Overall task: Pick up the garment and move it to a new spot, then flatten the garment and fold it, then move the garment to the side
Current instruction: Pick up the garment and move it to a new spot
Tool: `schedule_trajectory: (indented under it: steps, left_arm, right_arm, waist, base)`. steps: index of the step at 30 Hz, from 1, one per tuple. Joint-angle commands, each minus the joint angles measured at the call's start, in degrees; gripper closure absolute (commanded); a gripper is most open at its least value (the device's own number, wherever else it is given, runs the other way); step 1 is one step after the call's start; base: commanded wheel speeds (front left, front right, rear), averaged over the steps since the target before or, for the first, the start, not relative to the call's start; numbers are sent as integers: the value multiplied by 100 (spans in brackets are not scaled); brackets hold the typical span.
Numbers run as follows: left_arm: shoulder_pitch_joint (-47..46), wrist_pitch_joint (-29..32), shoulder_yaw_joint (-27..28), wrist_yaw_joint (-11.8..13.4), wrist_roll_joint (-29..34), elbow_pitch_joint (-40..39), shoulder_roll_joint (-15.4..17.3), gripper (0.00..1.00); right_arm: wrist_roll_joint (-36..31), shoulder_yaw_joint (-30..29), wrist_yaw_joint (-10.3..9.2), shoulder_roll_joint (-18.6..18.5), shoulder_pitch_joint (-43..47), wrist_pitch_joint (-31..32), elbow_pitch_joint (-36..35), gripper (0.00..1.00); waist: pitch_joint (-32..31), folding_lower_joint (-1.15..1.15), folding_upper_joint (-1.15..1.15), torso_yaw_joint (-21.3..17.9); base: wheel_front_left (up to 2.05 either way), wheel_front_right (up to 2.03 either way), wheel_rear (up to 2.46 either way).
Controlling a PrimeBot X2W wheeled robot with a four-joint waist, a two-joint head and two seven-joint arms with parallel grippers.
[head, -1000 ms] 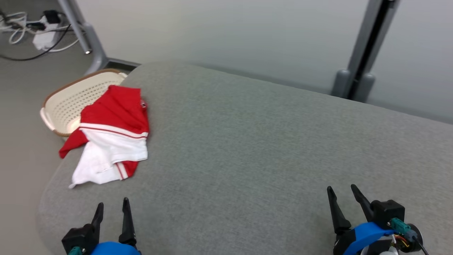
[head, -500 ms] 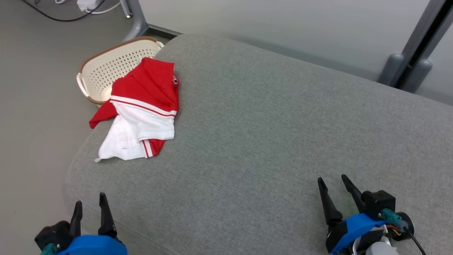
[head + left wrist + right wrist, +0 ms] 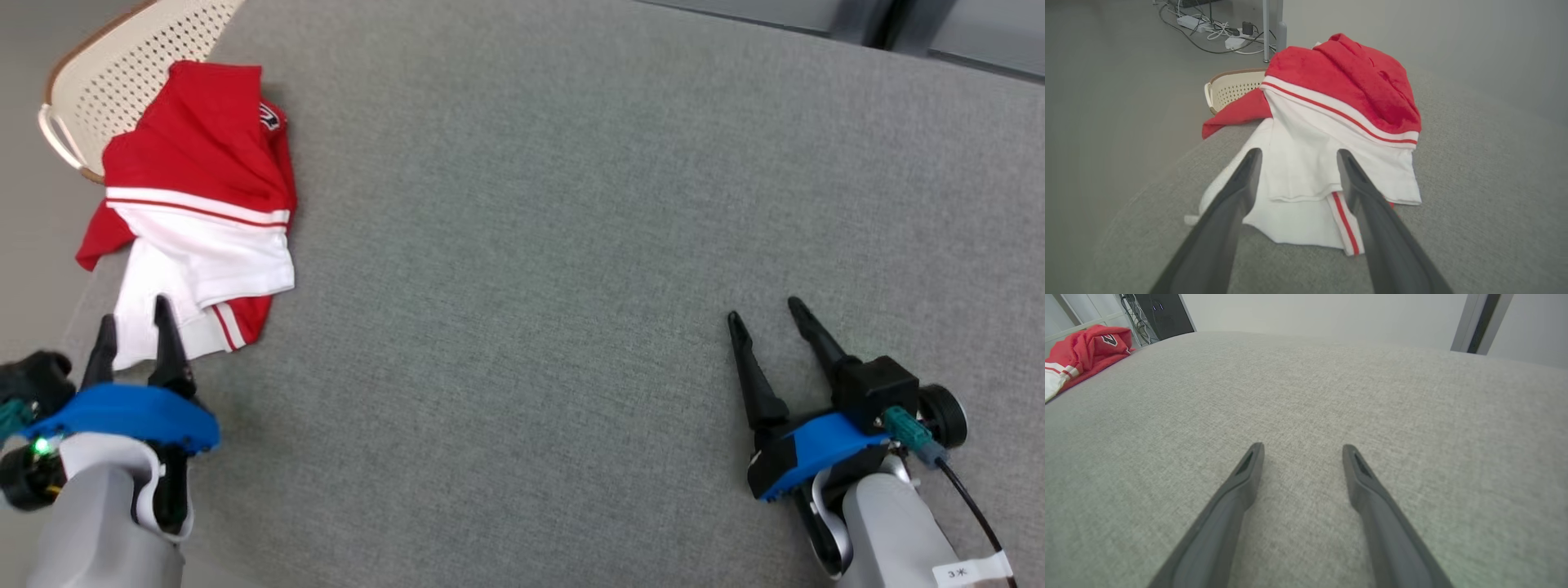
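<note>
The garment (image 3: 196, 204), a red and white shirt, lies crumpled at the left edge of the grey cushion (image 3: 522, 245). One red part seems to hang over the edge, next to the basket (image 3: 82, 90). Your left end effector (image 3: 133, 312) is open and empty, with its tips just beside the white hem. Your right end effector (image 3: 763, 310) is also open and empty, well apart from the cloth, over bare cushion.

I judge that the step in hand is the first pick. Come down with the left one on the near white part, where the cloth is doubled, and take several layers together, not one thin edge. Close fully before you lift. Lift straight up first, so the hanging red part does not catch on the basket.
</note>
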Motion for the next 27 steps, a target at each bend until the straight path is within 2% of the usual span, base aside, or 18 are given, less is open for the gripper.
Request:
schedule_trajectory:
  steps: [1, 4, 9, 16, 17, 18, 19, 23, 27]
  left_arm:
    - [-146, 62, -121, -4, -165, 36, 30, 0]
    - [-484, 272, -546, -3, -723, 174, 288, 0]
    - [-874, 571, -1084, -4, -1406, 435, 537, 0]
    - [-1066, 1134, -1720, -4, -2090, 821, 619, 0]
    - [-1053, 1248, -1808, -4, -2203, 884, 568, 8]
    - [-1039, 1338, -1904, -4, -2293, 919, 529, 69]
    - [-1040, 1373, -1985, -4, -2358, 899, 518, 100]
    - [-1085, 872, -2348, -6, -2442, 595, 706, 100]
    - [-1285, 266, -2903, -5, -2204, 287, 893, 100]
  right_arm:
    - [-7, -95, -8, -99, 47, 29, 180, 0]
    - [-107, -173, -9, -116, 11, 43, 183, 0]
    - [-211, -179, -10, -134, -110, 62, 217, 0]
    - [-252, -179, -12, -160, -297, 70, 267, 0]
    - [-250, -202, -12, -164, -303, 70, 277, 0]
    - [-253, -217, -12, -166, -309, 70, 284, 0]
    - [-247, -233, -13, -168, -312, 70, 296, 0]
    - [-168, -282, -17, -176, -272, 71, 338, 0]
    - [-63, -279, -17, -162, -154, 66, 313, 0]
  waist:
    - [73, 0, 0, 7]
    - [232, 0, 0, -31]
    - [451, 0, 0, -141]
    - [714, 0, 0, -304]
    - [731, 0, 0, -314]
    - [742, 0, 0, -322]
    - [750, 0, 0, -329]
    - [682, 0, 0, -338]
    - [491, 0, 0, -295]
  base:
    - [0, 0, 0]
    - [0, 0, 0]
    - [0, 0, 0]
    - [0, 0, 0]
    - [0, 0, 0]
    - [0, 0, 0]
    - [0, 0, 0]
    - [0, 0, 0]
    - [0, 0, 0]
